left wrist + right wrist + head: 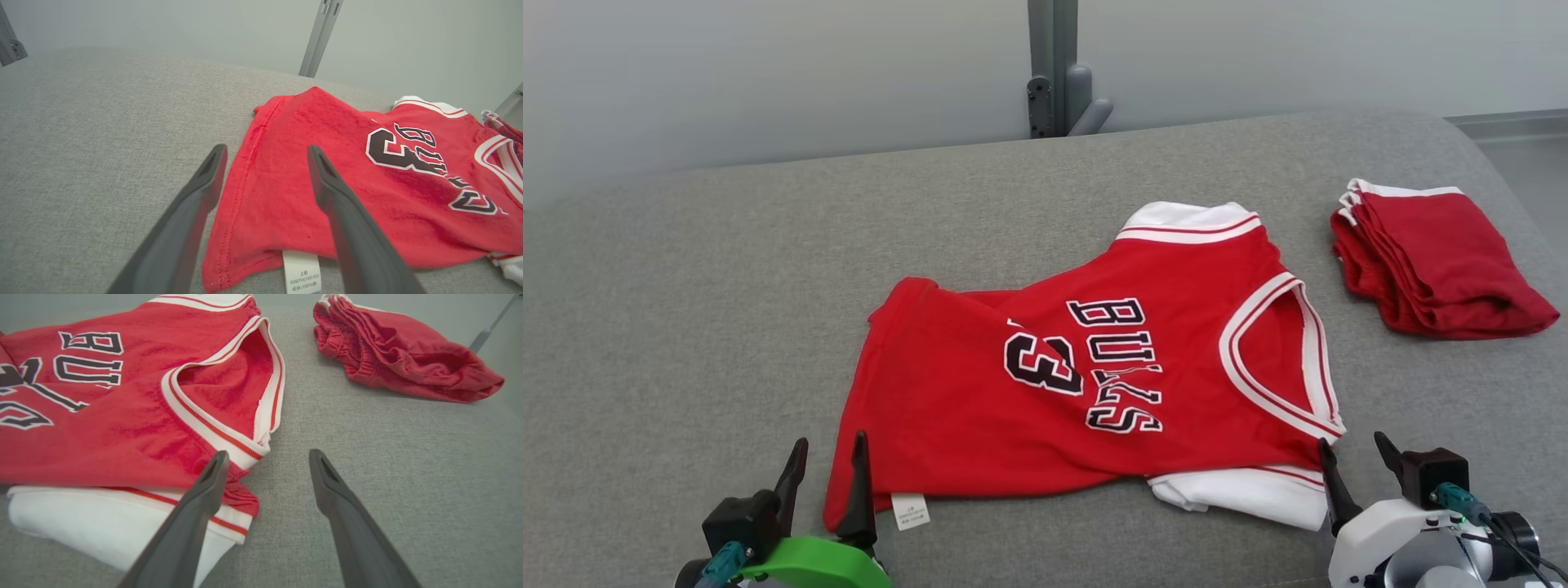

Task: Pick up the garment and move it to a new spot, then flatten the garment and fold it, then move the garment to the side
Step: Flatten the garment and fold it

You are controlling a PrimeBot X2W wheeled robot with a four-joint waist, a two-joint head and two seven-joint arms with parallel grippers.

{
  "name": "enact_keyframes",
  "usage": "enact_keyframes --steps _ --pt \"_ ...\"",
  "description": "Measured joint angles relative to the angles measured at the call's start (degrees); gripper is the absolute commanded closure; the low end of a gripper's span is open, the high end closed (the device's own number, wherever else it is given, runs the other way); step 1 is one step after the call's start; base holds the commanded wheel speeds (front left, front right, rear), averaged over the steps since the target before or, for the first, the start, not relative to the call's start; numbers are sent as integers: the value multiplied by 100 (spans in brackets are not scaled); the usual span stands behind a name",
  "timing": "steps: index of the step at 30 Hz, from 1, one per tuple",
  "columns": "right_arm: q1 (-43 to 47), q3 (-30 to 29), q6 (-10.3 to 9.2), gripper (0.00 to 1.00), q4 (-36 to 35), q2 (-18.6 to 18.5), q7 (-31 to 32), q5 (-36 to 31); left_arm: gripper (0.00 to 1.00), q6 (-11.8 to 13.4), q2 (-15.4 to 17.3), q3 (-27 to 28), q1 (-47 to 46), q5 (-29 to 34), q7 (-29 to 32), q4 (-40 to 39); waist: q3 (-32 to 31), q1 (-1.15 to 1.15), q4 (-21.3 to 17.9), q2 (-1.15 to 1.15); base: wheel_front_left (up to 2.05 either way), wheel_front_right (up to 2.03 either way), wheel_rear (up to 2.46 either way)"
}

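The garment [1094, 384] is a red basketball jersey with white trim, black lettering and a number 3, lying spread but wrinkled on the grey padded surface, neck to the right. Its hem corner with a white label [301, 271] lies just before my left gripper [829, 461], which stands open with its fingers above that corner [265, 204]. My right gripper [1356, 461] is open too, at the jersey's near shoulder; its left finger [204, 490] overlaps the white-trimmed strap, the other hangs over the bare grey surface.
A folded pile of red shorts [1429, 261] lies at the far right of the grey surface [727, 327], also in the right wrist view [400, 355]. A grey metal post [1054, 65] stands behind the far edge against a pale wall.
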Motion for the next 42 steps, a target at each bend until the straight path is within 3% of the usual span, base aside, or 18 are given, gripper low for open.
enact_keyframes --steps 4,5,6,7,8,21,30,34,35,37,38,42 --pt "-382 148 0 0 703 -48 77 288 0 -1 -34 -31 -3 41 0 -115 53 0 189 0 0 0 0" --pt "-473 179 0 40 842 -69 78 372 0 0 -36 -26 -3 74 0 -133 66 0 236 0 0 0 0" --pt "-556 236 0 67 973 -94 81 450 0 2 -40 -15 -3 97 1 -149 80 0 280 0 0 0 0" --pt "-642 292 0 92 1102 -124 111 535 0 7 -43 -3 -2 119 0 -162 95 0 324 0 0 0 0" --pt "-716 339 0 100 1217 -157 119 601 0 7 -44 9 -1 129 0 -171 110 0 364 0 0 0 0" --pt "-2442 770 0 100 2102 -1043 54 848 0 -9 -83 12 -188 232 0 -369 501 0 773 0 0 0 0" --pt "-3340 1044 0 100 2767 -1321 13 687 0 -9 -100 -53 -292 246 0 -455 790 0 1048 0 0 0 0" --pt "-3597 1035 0 100 3028 -1274 -82 528 0 -9 -101 -86 -353 249 0 -468 892 0 1104 0 0 0 0" --pt "-3631 1036 0 94 3075 -1247 -89 499 0 -10 -101 -109 -353 248 0 -472 900 0 1101 0 0 0 0" --pt "-3654 1014 0 49 3120 -1189 -133 483 0 -12 -102 -163 -354 242 0 -510 899 0 1072 0 0 0 0" --pt "-3652 1001 0 0 3125 -1168 -135 474 0 -19 -102 -191 -355 225 0 -530 891 0 1049 0 0 0 0" --pt "-3520 894 0 0 2829 -1171 -159 433 0 -12 -108 -309 -354 188 0 -600 813 0 911 0 0 0 0"
